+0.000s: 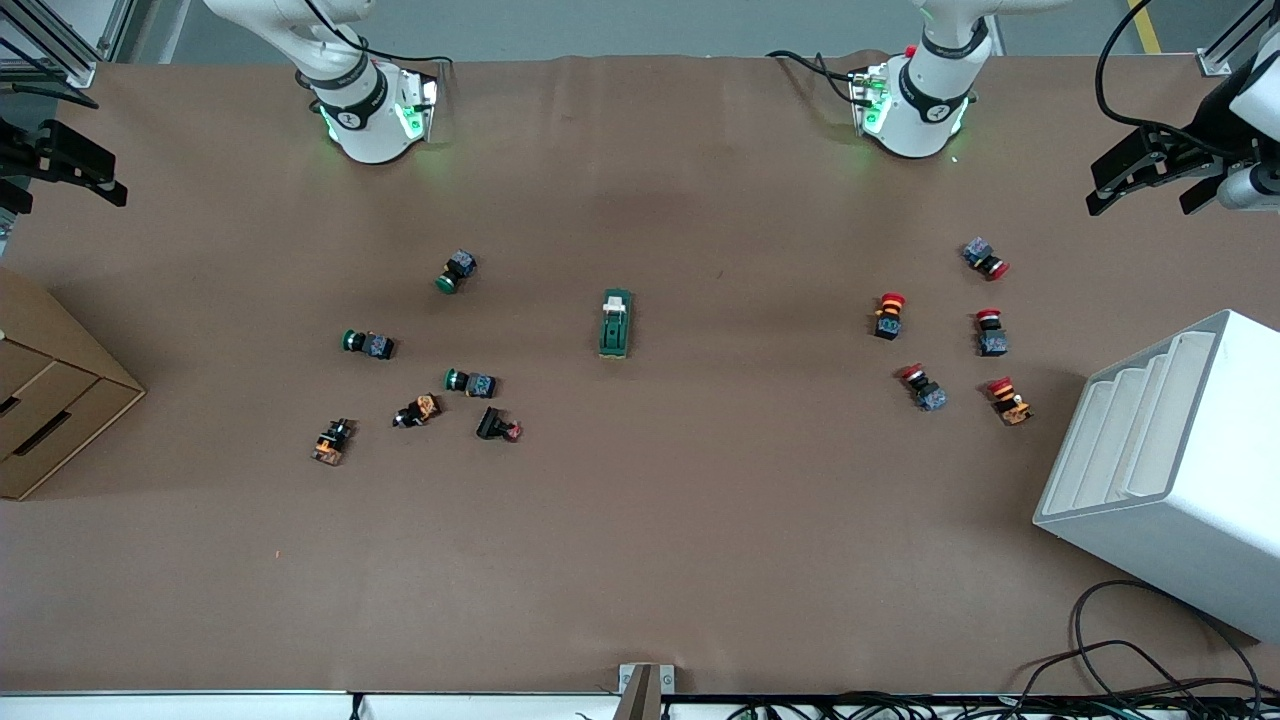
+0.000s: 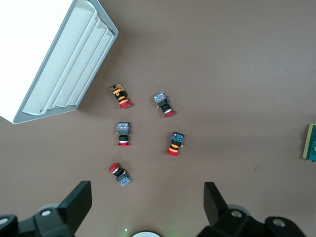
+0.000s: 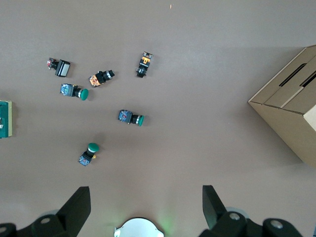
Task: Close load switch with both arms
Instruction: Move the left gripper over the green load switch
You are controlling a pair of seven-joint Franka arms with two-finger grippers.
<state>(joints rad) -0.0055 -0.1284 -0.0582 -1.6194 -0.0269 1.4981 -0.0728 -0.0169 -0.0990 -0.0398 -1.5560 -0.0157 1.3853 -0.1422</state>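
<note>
The load switch [image 1: 615,323] lies flat on the brown table [image 1: 700,520], midway between the two arms' ends, its white lever at the end toward the bases. Nothing touches it. It just peeks in at the edge of both wrist views [image 2: 311,142] [image 3: 5,119].

The left gripper [image 1: 1150,180] hangs up high over the left arm's end of the table, well apart from the switch, fingers [image 2: 76,202] spread wide with nothing between them. Under it sit five red push buttons [image 2: 121,96], scattered, each on its side, and beside them a white stepped tray [image 1: 1160,470], tilted.

The right gripper [image 1: 70,165] hangs over the right arm's end, also well away from the switch, its fingers [image 3: 74,207] likewise apart and holding nothing. Below it are three green push buttons [image 3: 131,118], plus two orange-bodied parts [image 3: 143,64] and a small black one [image 3: 59,66], loosely grouped. A cardboard box [image 1: 50,400] sits at that edge of the table.

The switch lies between the green cluster and the red cluster, clear of both.
</note>
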